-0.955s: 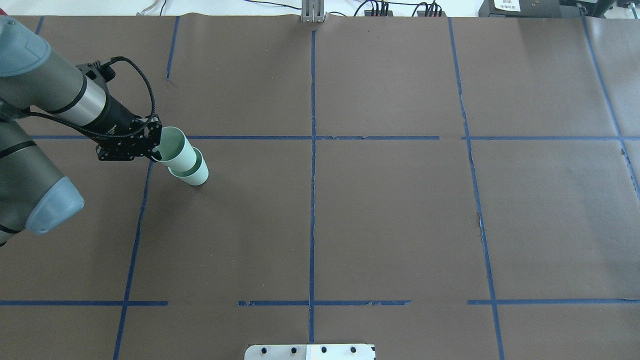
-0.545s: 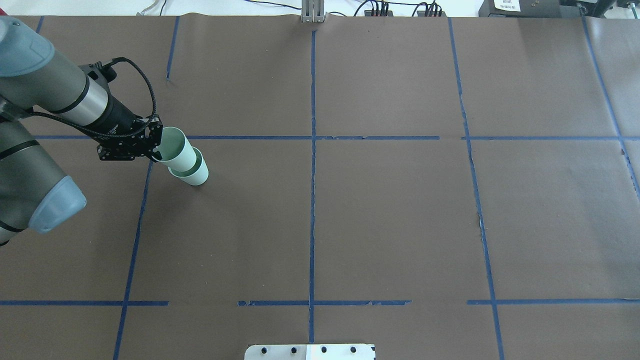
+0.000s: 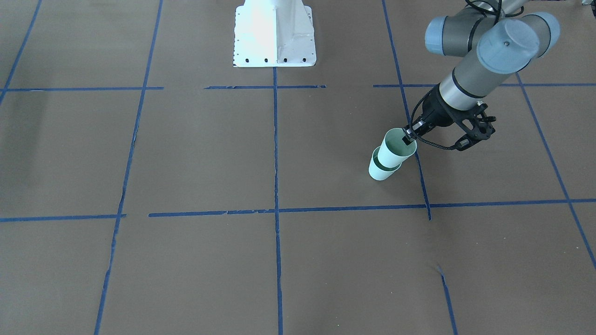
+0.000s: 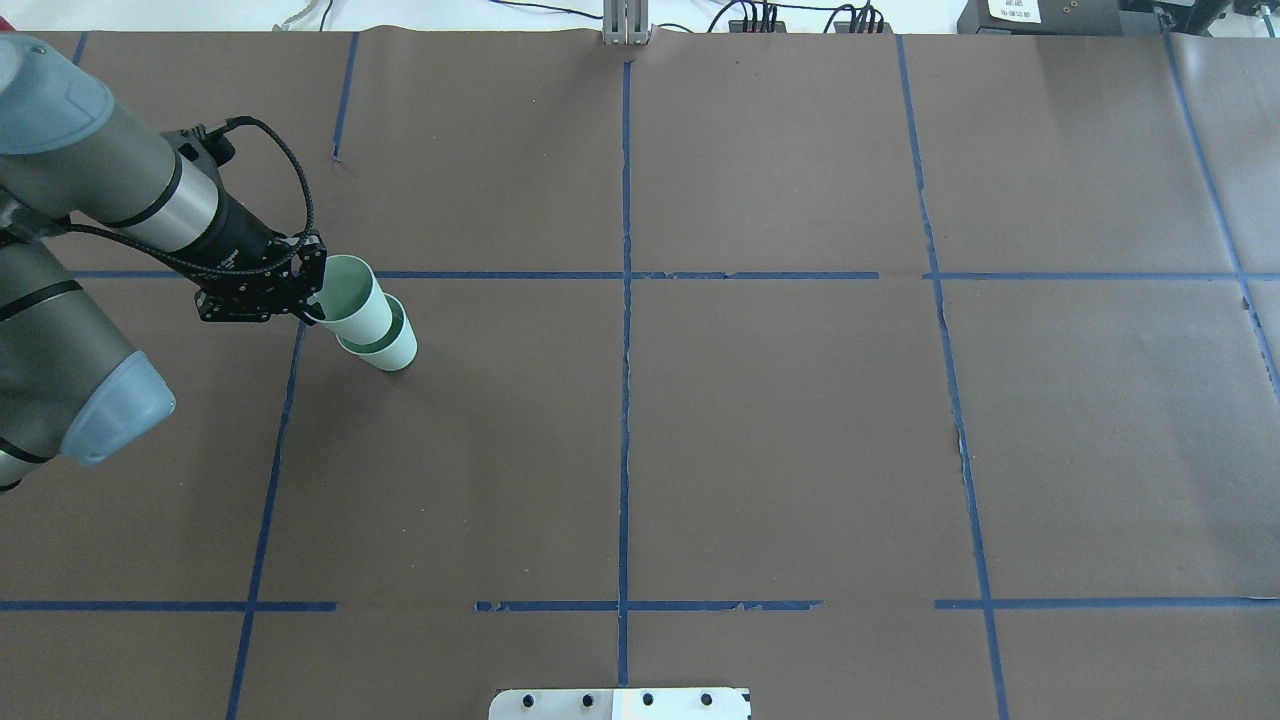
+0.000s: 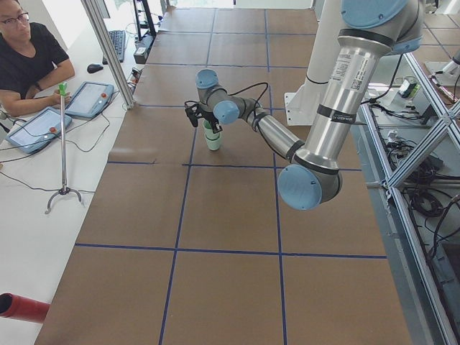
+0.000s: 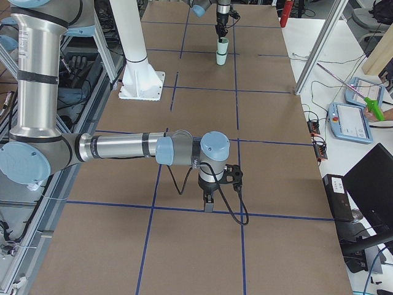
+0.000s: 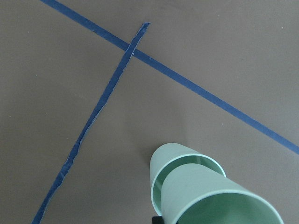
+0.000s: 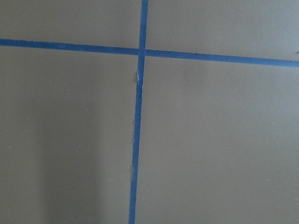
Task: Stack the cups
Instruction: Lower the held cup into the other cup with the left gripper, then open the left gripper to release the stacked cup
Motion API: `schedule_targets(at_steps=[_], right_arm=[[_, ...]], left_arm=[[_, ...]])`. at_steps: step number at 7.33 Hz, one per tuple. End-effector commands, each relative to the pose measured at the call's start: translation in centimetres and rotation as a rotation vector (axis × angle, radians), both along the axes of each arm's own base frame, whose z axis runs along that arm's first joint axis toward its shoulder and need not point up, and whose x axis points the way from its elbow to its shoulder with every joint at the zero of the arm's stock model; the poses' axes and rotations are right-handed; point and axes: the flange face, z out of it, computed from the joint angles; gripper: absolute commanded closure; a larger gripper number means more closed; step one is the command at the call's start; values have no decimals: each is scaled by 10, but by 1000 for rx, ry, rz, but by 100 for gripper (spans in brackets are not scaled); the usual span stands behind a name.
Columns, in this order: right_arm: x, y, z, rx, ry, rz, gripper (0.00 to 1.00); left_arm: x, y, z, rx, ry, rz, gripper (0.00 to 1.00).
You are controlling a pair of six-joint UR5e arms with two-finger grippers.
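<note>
Basically nothing has moved in the last second. Seen from overhead, the big joints of the left arm have drifted a hair toward the cups, and that's it. The gripper and both cups sit right where they were.

The left gripper comes in from the robot's left, angled downward. Its fingers are pressed together on the rim of the upper cup, pinching the wall on the side facing the arm. That cup is mouth up with its base down inside the lower cup, but only partway, since most of its wall sticks out above the lower rim. The wrist cam backs this up: the lower cup's rim rings the upper one. The lower cup stands upright on the table. The stack is on the robot's left part of the table, in the middle row of squares, near a crossing of the blue tape lines.

The right gripper is well apart from all this, on the robot's right side. It points straight down, well above the table and near another tape crossing. It only shows in the side view, and its own cam sees just brown surface and tape. So there's no telling whether its fingers are spread or pressed together.
</note>
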Motion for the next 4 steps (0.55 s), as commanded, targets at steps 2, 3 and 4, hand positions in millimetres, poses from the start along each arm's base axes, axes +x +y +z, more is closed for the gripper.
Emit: schedule_targets(at_steps=[2,3,4], right_arm=[[0,0,0,0,-1,0,0],[0,0,0,0,-1,0,0],[-1,0,0,0,-1,-2,0]], left_arm=[[-1,1,-5,9,7,0,0],[-10,0,-13,32,19,-6,0],[-32,-8,-11,91,17,-2,0]])
